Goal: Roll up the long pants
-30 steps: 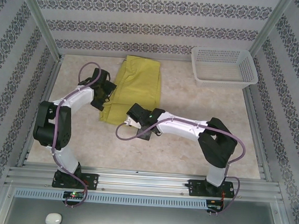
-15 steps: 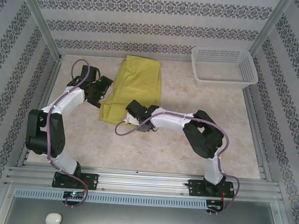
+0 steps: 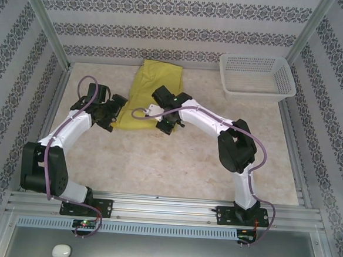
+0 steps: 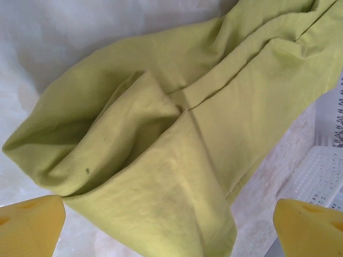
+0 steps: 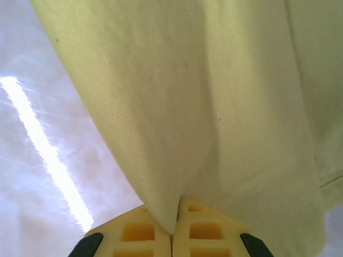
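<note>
Left gripper [image 3: 114, 108] was seen well to the left of the white basket [image 3: 256, 75], its fingers [image 4: 32, 222] spread wide and nothing held, with the bunched near end of the long pants [image 3: 157, 83] just ahead of them. The pants were laid on the table [image 3: 187, 159], left of the basket. Nearer the basket, the right gripper [image 5: 171, 227] was clamped on a fold of the cloth.
</note>
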